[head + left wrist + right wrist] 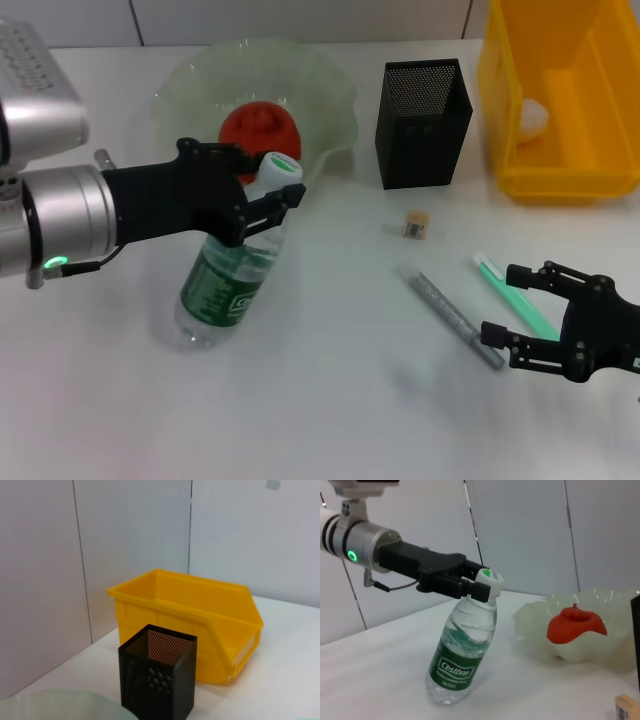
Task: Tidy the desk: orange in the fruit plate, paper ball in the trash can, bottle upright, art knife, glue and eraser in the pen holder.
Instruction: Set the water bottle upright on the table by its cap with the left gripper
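A clear water bottle [225, 290] with a green label and white cap stands tilted, its base on the table. My left gripper [272, 188] is shut on its neck just under the cap; the right wrist view shows the bottle [462, 650] and this grip [475, 583]. The orange [260, 125] lies in the pale green fruit plate [330, 90]. A white paper ball [532, 115] lies in the yellow bin [560, 170]. The black mesh pen holder [422, 122] stands between them. A small eraser [416, 225], a grey art knife [455, 318] and a green glue stick [515, 295] lie on the table. My right gripper [498, 302] is open beside the knife and glue stick.
The left wrist view shows the pen holder [157, 680], the yellow bin [200, 625] behind it and the plate's rim [65, 705]. The right wrist view shows the orange [575, 625] in the plate [600, 652] and the eraser [626, 707]. The white table extends forward.
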Controlling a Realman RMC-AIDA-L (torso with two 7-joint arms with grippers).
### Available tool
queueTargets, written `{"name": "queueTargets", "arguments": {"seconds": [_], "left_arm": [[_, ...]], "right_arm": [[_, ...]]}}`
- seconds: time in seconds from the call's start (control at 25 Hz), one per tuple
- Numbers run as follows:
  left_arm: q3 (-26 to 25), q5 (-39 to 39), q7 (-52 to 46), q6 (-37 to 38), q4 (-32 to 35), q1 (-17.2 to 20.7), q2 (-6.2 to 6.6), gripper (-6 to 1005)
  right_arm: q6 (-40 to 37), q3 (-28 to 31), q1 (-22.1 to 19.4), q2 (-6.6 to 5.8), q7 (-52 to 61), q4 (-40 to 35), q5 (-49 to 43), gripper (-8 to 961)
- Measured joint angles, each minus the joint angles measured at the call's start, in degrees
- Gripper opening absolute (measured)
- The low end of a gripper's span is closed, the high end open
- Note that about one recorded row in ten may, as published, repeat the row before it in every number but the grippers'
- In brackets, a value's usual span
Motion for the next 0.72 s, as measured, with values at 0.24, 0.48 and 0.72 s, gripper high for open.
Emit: {"name": "queueTargets", "arguments": {"seconds": [0.24,0.48,0.72], "left_arm": [[-2.0,-2.3,2.7,0.7,-1.9,0.2,-0.07,450],[-3.3,-6.2,5.3,1.2,-3.2,0.4,0.00,446],[-4.3,-7.2,6.3,1.5,-4.1,0.3,0.01,447]], "right_arm": [[-0.1,-0.2,0.3,-0.07,0.6,-0.4,0.0,842],[-0.2,-0.4,0.3,-0.01,0.7,-0.7,0.0,842],[-0.2,-0.3,0.3,-0.04,1.2,-0.7,-0.1,842]]}}
